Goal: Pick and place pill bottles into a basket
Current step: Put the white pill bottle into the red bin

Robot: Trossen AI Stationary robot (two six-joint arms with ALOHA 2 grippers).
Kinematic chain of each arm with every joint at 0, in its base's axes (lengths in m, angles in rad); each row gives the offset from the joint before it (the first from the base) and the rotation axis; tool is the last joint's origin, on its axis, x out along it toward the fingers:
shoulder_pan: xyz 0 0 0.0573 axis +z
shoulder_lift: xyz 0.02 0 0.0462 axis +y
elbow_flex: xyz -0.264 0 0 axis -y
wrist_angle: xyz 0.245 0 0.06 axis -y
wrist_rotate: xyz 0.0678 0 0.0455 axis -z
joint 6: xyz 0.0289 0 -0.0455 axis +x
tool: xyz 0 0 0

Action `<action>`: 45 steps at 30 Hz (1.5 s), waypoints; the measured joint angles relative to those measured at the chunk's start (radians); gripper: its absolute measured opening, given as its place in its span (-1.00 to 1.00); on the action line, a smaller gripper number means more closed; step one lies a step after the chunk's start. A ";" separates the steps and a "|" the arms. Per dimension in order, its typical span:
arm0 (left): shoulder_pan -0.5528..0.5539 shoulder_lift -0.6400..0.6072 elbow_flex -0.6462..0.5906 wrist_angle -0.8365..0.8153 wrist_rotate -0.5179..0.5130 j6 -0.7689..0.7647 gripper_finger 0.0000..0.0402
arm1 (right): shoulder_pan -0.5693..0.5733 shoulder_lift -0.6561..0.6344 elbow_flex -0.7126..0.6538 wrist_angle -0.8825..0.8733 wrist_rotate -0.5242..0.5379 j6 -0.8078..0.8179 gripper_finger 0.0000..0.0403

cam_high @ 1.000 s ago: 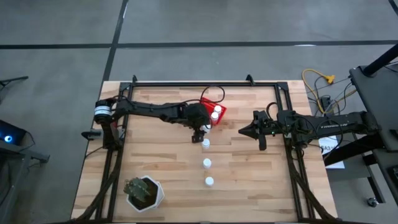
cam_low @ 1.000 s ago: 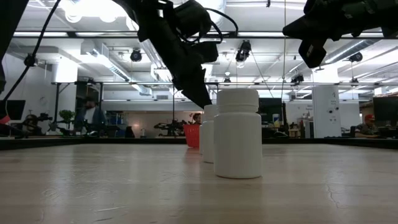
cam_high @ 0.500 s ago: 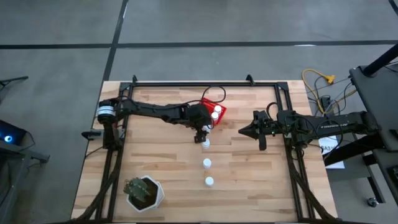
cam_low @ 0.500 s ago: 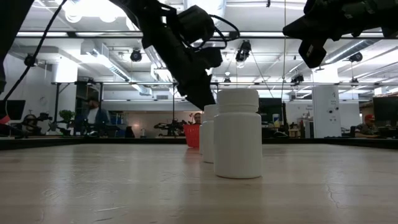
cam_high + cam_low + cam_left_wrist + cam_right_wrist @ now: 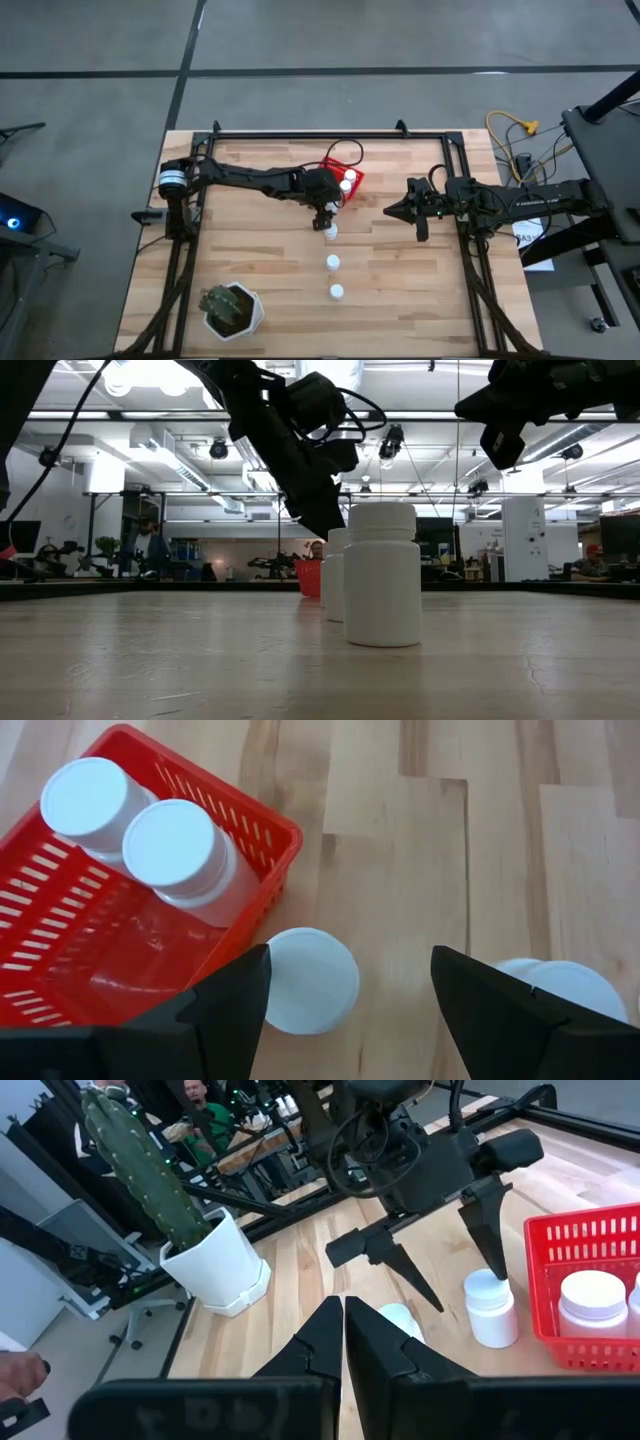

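Observation:
The red basket (image 5: 343, 180) (image 5: 120, 950) stands near the table's middle and holds two white pill bottles (image 5: 175, 845) (image 5: 85, 800). Four more pill bottles stand in a row toward the near edge (image 5: 330, 231) (image 5: 333, 263) (image 5: 337, 292). My left gripper (image 5: 327, 217) (image 5: 348, 960) hangs open over the bottle closest to the basket (image 5: 310, 980) (image 5: 490, 1310). Its fingers stand on either side of that bottle without touching it. My right gripper (image 5: 390, 212) (image 5: 343, 1330) waits shut in the air to the right.
A white pot with a cactus (image 5: 232, 310) (image 5: 215, 1270) stands at the near left corner. A black frame rail (image 5: 330, 135) runs around the table's edges. Bare wood lies between the bottle row and the right arm. People show in the room beyond the table.

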 joint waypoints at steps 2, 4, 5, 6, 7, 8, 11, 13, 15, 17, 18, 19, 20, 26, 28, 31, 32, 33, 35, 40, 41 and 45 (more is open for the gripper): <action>0.001 0.000 0.004 -0.002 0.000 0.000 0.29 | 0.000 0.000 0.000 0.000 0.000 0.000 -0.96; 0.001 0.000 0.005 -0.002 0.002 0.000 0.29 | 0.000 0.000 0.000 0.000 0.000 0.000 -0.96; 0.001 0.000 0.005 -0.002 0.005 0.000 0.29 | 0.000 0.000 0.000 0.000 0.000 0.000 -0.96; 0.001 0.000 0.005 -0.002 0.015 0.000 0.29 | 0.000 0.000 0.000 0.000 0.000 0.000 -0.96; 0.002 0.000 0.005 -0.002 0.031 -0.001 0.29 | 0.000 0.000 0.000 0.000 0.000 0.000 -0.96; 0.002 0.000 0.005 -0.002 0.046 -0.001 0.29 | 0.000 0.000 0.000 0.000 0.000 0.000 -0.96; 0.002 0.000 0.005 -0.002 0.080 -0.001 0.29 | 0.000 0.000 0.000 0.000 0.000 -0.003 -0.96; 0.002 0.000 0.005 -0.002 0.084 -0.001 0.29 | 0.000 0.000 0.000 0.000 0.000 -0.004 -0.96; 0.002 0.000 0.006 -0.004 0.085 -0.001 0.29 | 0.000 0.000 0.000 0.000 0.000 -0.004 -0.96; 0.002 -0.005 0.011 -0.019 0.085 -0.001 0.29 | 0.000 0.000 0.000 0.000 0.000 -0.004 -0.96; 0.002 -0.008 0.016 -0.020 0.083 -0.001 0.29 | 0.000 0.000 0.000 0.000 0.000 -0.004 -0.96; 0.002 -0.010 0.024 -0.018 0.079 -0.001 0.29 | 0.000 0.000 0.000 0.000 0.000 -0.004 -0.96; 0.002 -0.012 0.032 -0.019 0.076 0.000 0.29 | 0.000 0.000 0.000 0.000 0.000 -0.004 -0.96; 0.008 -0.014 0.071 -0.033 0.064 0.005 0.29 | 0.000 0.000 0.000 0.000 0.000 -0.005 -0.96; 0.012 -0.014 0.081 -0.046 0.065 0.005 0.31 | 0.000 0.001 0.000 0.000 0.000 -0.008 -0.96; 0.015 -0.014 0.092 -0.073 0.069 0.005 0.40 | 0.000 0.001 0.000 0.000 0.000 -0.010 -0.96; 0.018 -0.014 0.093 -0.077 0.069 0.005 0.44 | 0.000 0.001 0.000 0.000 0.000 -0.010 -0.96; 0.020 -0.014 0.095 -0.076 0.069 0.005 0.49 | 0.000 0.001 0.000 0.000 0.000 -0.012 -0.96; 0.022 -0.014 0.097 -0.075 0.068 0.006 0.59 | 0.000 0.001 0.000 -0.001 0.000 -0.012 -0.96; 0.028 -0.014 0.095 -0.107 0.031 0.012 0.75 | 0.000 0.001 0.000 -0.001 0.000 -0.011 -0.96; 0.028 -0.014 0.093 -0.112 0.030 0.020 0.76 | 0.000 0.001 0.000 -0.001 0.000 -0.012 -0.96; 0.027 -0.014 0.081 -0.123 0.028 0.059 0.78 | 0.000 0.001 0.000 -0.001 0.000 -0.012 -0.96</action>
